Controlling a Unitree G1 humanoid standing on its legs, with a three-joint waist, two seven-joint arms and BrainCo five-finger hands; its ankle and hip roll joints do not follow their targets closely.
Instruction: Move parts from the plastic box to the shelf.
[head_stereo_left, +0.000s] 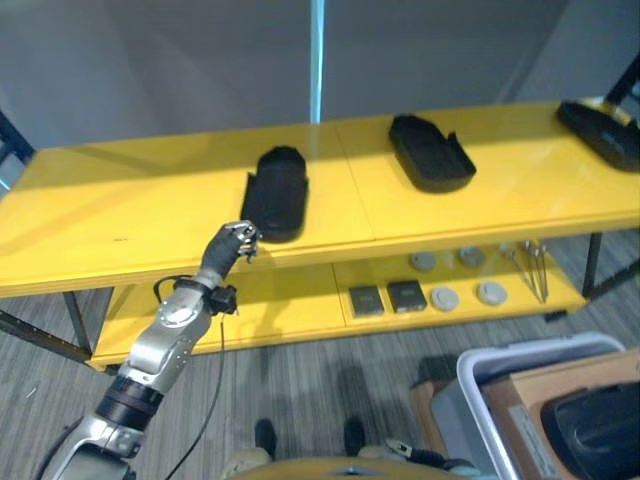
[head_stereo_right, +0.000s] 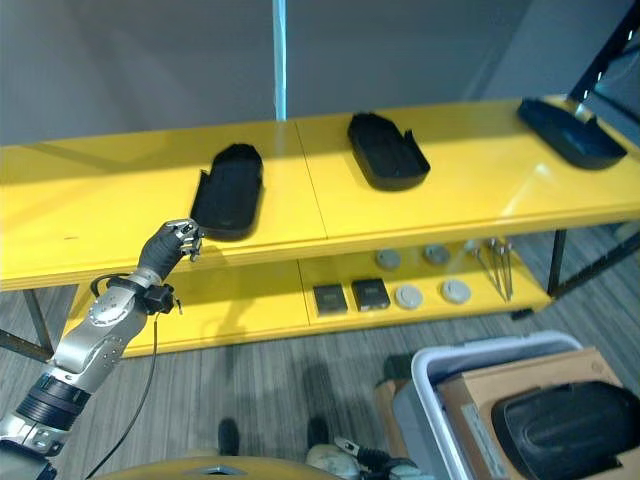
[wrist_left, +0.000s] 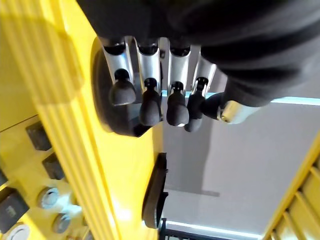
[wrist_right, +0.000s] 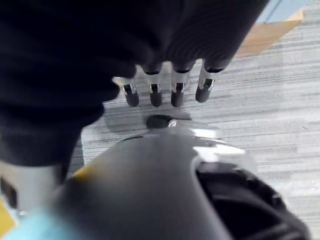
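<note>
Three black moulded parts lie on the yellow shelf top (head_stereo_left: 130, 205): one at the left (head_stereo_left: 275, 192), one in the middle (head_stereo_left: 430, 152) and one at the far right (head_stereo_left: 600, 132). My left hand (head_stereo_left: 236, 240) is just in front of the left part's near end, at the shelf's front edge, fingers (wrist_left: 150, 107) curled and holding nothing. The left part (wrist_left: 100, 107) shows just past those fingertips. At the lower right, the grey plastic box (head_stereo_right: 450, 365) holds another black part (head_stereo_right: 570, 425) and a cardboard piece. My right hand (wrist_right: 165, 85) hangs over the floor with relaxed fingers.
The lower shelf (head_stereo_left: 290, 305) carries two dark square blocks (head_stereo_left: 367, 300), several grey discs (head_stereo_left: 444, 298) and thin metal tools (head_stereo_left: 535, 268). Dark shelf legs (head_stereo_left: 595, 262) stand at both ends. Grey carpet lies between the shelf and the box.
</note>
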